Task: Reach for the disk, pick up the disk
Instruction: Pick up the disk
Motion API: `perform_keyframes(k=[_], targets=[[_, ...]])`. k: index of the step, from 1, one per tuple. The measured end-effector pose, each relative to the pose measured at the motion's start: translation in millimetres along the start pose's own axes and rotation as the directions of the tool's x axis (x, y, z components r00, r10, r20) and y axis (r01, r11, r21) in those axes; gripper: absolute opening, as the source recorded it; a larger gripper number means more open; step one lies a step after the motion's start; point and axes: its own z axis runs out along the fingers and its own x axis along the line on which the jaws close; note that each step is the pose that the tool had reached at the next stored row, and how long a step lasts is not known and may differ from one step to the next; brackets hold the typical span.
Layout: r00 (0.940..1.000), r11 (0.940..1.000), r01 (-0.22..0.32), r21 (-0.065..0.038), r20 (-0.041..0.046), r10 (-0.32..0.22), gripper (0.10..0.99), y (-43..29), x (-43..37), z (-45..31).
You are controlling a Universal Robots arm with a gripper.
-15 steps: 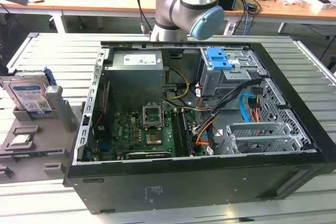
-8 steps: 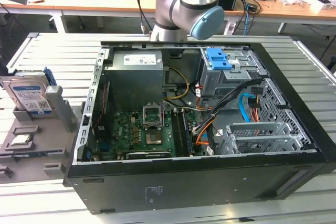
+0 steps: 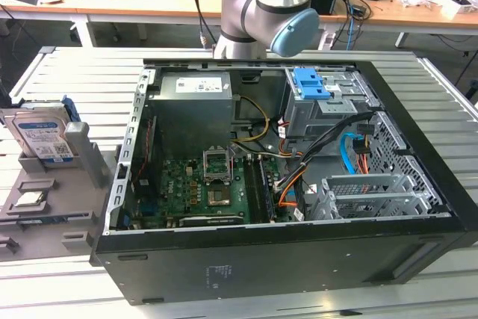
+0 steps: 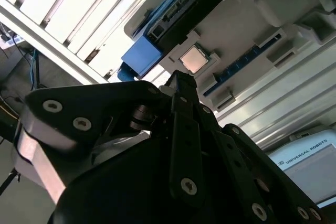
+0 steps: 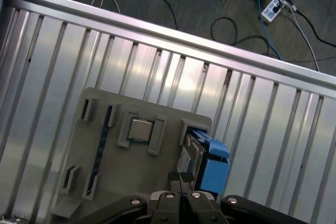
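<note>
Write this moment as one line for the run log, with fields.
phase: reach | gripper: shut, empty | silver-grey metal hard disk with blue rail frame: upright in grey plastic holder, untouched

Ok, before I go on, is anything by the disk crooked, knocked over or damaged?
Nothing stands out. The disk stands on edge in its slot of the grey holder, the processor chip lies flat in its recess, and the gripper is above the holder, clear of the disk.

Ahead of the gripper (image 5: 180,178) the disk (image 5: 192,153) stands on its edge in the holder (image 5: 121,174). The chip (image 5: 140,128) lies flat in the same holder, near the disk.
</note>
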Motion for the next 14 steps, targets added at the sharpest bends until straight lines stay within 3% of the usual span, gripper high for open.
perform_keyframes(k=[10,14], targets=[[0.9968,0.9968,0.080,0.000,-0.0031,-0.080,0.106,0.0,0.0,0.0],[0.9963,0.9963,0.086,0.000,-0.0033,-0.086,0.106,0.0,0.0,0.0]])
